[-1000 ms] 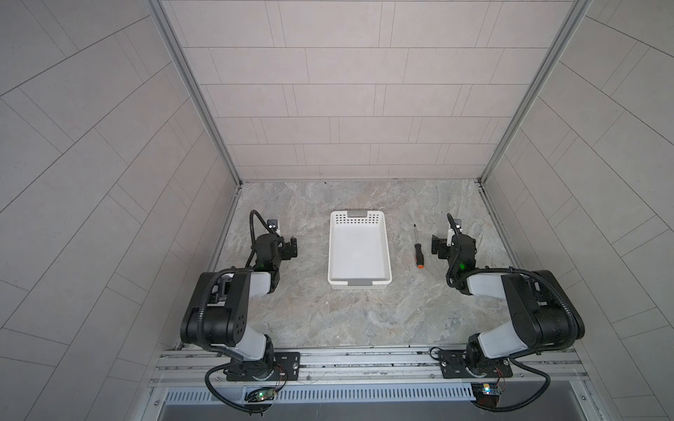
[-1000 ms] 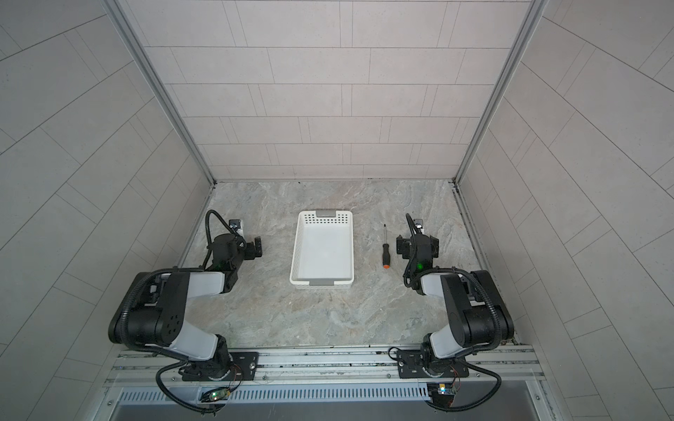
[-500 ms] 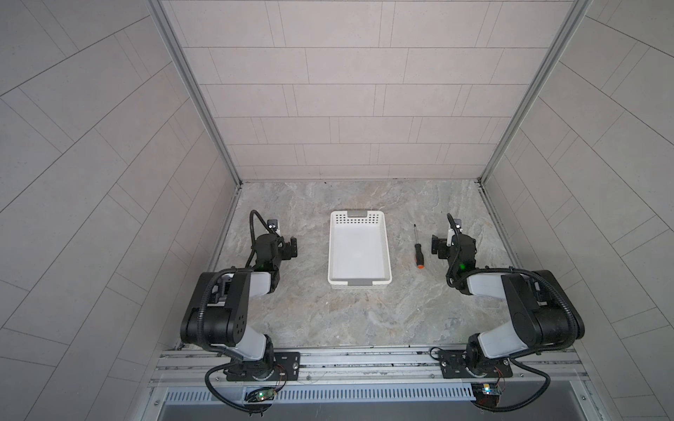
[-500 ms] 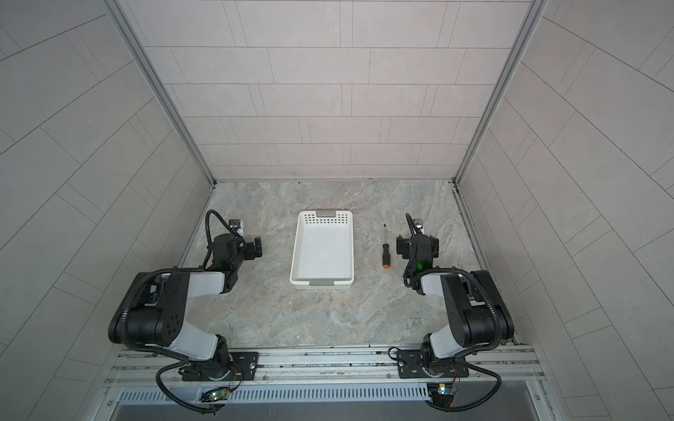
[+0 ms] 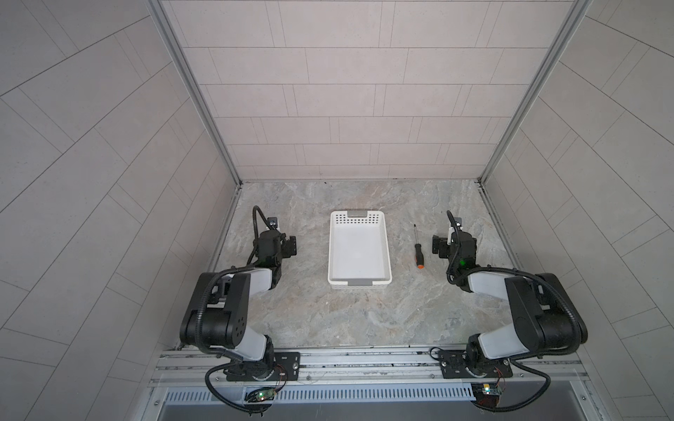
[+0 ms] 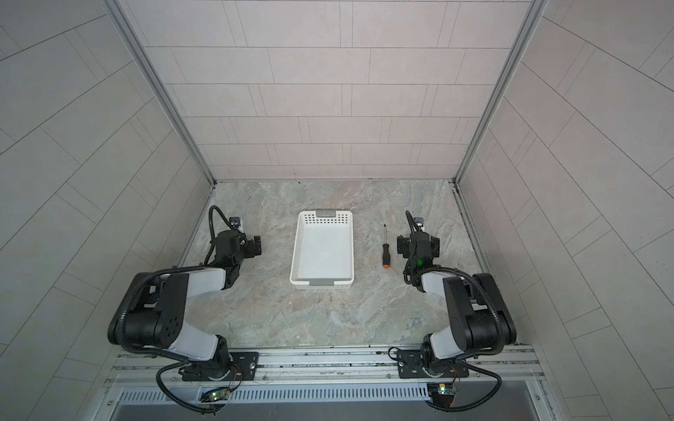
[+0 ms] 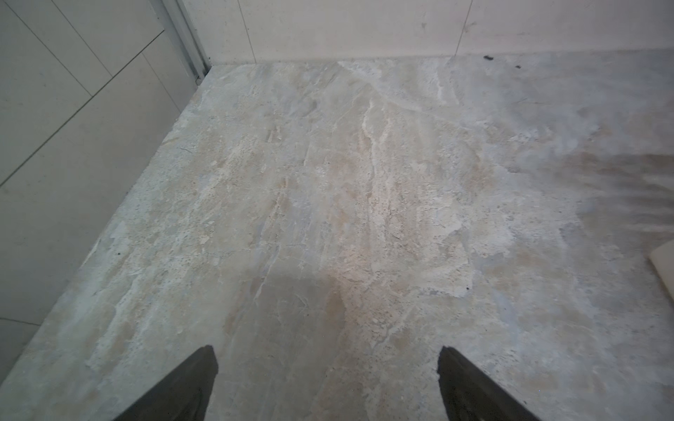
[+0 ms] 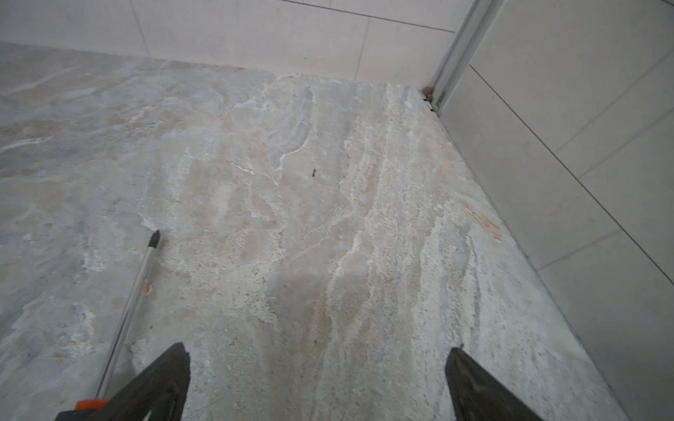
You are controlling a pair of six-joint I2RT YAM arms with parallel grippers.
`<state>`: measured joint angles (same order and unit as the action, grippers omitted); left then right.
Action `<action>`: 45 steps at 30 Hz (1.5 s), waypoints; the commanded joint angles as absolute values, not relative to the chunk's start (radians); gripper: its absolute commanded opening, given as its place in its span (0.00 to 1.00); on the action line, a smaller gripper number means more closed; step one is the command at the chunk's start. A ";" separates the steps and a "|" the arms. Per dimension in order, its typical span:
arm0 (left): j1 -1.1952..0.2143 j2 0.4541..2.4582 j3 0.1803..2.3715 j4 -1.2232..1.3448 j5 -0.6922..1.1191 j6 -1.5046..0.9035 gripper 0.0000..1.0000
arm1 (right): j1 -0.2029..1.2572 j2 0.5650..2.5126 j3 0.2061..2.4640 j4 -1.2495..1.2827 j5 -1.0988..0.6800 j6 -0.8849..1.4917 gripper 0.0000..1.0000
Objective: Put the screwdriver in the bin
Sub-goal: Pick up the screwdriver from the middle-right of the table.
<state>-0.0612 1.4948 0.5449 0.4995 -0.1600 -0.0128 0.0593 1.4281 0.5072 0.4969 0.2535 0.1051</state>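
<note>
1. White plastic forms the bin (image 5: 359, 282), which sits at the centre of both top views. Nothing is contained in it, and its floor is seen bare.
2. The screwdriver (image 5: 418, 251) is found on the marbled stone tabletop (image 5: 359, 320), just right of the bin in both top views and apart from its long wall. The shaft is pointed toward the top of the frame and the orange cap toward the bottom.
3. No step of the task is judged complete. The tool has not been grasped or lifted.
4. The right gripper (image 5: 454, 243) is seen just right of the handle, with its jaws spread wide and nothing held. In the right wrist view the shaft (image 8: 135, 295) is shown lying beside one finger, outside the gap.
5. The left gripper (image 7: 326, 348) is likewise spread and empty. In a top view it is placed left of the bin, well apart from the tool.
6. Remaining, as judged: the handle is to be straddled and clamped, then raised, carried over the bin wall and released inside.
</note>
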 commanded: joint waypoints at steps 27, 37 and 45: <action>-0.509 1.186 1.046 -0.411 -0.310 -0.555 1.00 | 0.324 1.453 1.107 -0.657 0.198 0.390 0.92; -0.640 1.064 0.907 -0.408 -0.435 -0.522 1.00 | 0.327 1.514 1.040 -0.612 0.156 0.397 0.89; -0.641 1.046 0.892 -0.407 -0.460 -0.508 1.00 | 0.321 1.597 1.038 -0.572 0.124 0.399 0.88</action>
<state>-0.6411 1.0386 0.9081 -0.4004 -0.4118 -0.5034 0.3241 1.5753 1.0409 -0.5831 0.1390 0.3862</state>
